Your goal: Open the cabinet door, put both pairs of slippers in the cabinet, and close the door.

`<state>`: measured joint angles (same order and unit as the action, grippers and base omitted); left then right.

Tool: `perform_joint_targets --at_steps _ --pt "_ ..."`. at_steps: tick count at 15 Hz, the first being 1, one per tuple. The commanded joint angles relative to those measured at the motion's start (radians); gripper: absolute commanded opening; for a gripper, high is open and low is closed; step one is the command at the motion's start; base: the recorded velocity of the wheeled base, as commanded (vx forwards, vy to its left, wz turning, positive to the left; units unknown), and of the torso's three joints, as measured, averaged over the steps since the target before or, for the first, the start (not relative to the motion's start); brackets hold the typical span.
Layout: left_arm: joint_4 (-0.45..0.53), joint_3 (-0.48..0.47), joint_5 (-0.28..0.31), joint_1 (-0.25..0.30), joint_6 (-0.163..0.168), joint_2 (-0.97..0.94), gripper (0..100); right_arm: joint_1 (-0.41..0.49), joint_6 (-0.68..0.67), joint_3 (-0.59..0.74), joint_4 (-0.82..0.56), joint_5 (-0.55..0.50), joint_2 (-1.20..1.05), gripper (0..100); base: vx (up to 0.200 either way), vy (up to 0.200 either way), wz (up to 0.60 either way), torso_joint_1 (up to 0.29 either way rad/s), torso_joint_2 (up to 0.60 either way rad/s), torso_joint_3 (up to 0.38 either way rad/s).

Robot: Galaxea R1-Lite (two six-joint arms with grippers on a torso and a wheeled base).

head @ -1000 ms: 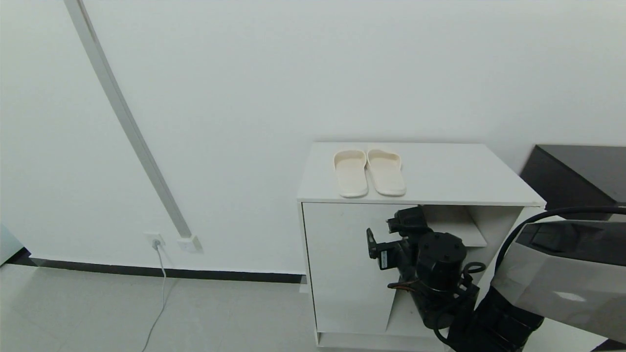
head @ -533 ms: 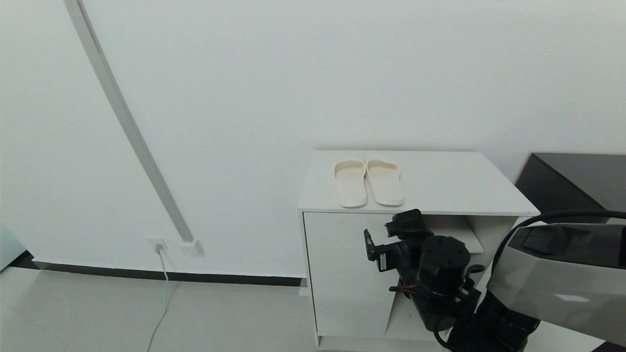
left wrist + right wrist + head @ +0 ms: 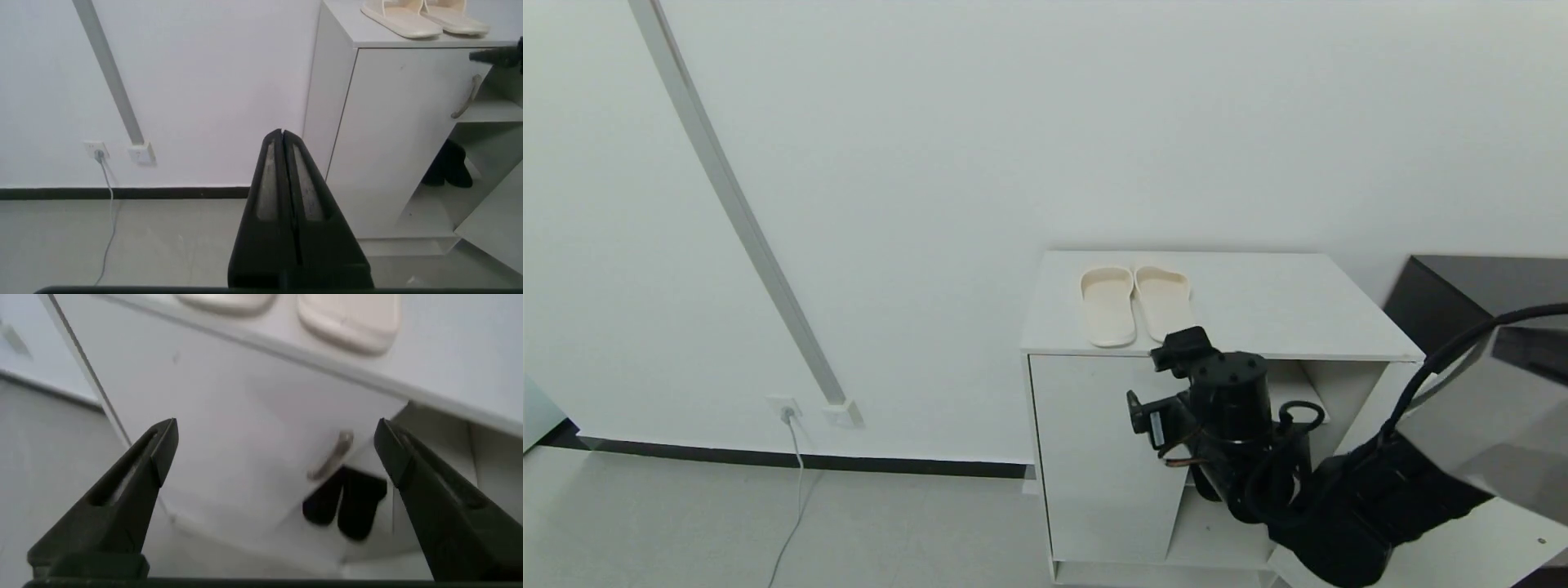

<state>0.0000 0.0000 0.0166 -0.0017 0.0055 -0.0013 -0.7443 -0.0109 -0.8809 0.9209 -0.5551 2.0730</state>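
Cabinet (image 3: 1282, 302): white, at the lower centre-right of the head view. The front edge of its top surface overhangs just above the right arm (image 3: 1225, 400), so a straight lift could clip that edge.
Open door (image 3: 500, 222): the right-hand leaf, swung out toward the robot. Your arm works just beside it, and a wide elbow swing could knock it part shut across your path.
Closed door (image 3: 1094, 457): the left leaf covers half the front, so you have only the narrower opening to go in through.
Cream slippers (image 3: 1137, 304): they lie side by side and touching on the top surface, near its front edge, and are not yet inside. If you pinch only one, the other may be dragged along the smooth top and off the edge.
Dark slippers (image 3: 343, 505): already inside, in the lower compartment under the shelf (image 3: 490, 112), close behind the closed door's edge. A cream pair set down carelessly could shove them or stick out and block the door from shutting.
Right end effector (image 3: 275, 433): fingers spread wide with nothing between them. It faces the cabinet front, below the cream pair.
Left end effector (image 3: 282, 143): fingers pressed together and empty, well apart from the cabinet, so it poses little risk.
Handle (image 3: 329, 455): a small bar on the closed door, straight ahead of the spread fingers. A finger could hook it as you rise.
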Motion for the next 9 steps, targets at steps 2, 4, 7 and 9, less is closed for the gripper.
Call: perform_joint_targets --at_steps 2,4,7,9 --pt "0.000 0.000 0.000 0.000 0.001 0.001 0 0.000 -0.159 -0.268 -0.270 -0.006 -0.114 100 0.000 0.000 0.00 0.000 0.00 0.000" --pt "0.000 0.000 0.000 0.000 0.001 0.001 0 0.000 -0.162 -0.285 -0.260 -0.008 -0.096 100 0.000 0.000 0.00 0.000 0.00 0.000" --pt "0.000 0.000 0.000 0.000 -0.001 0.001 0 0.000 -0.162 -0.282 -0.254 -0.008 -0.074 100 0.000 0.000 0.00 0.000 0.00 0.000" --pt "0.000 0.000 0.000 0.000 -0.001 0.001 0 0.002 -0.162 -0.279 -0.252 -0.008 -0.062 100 0.200 0.000 0.00 0.002 0.00 0.005"
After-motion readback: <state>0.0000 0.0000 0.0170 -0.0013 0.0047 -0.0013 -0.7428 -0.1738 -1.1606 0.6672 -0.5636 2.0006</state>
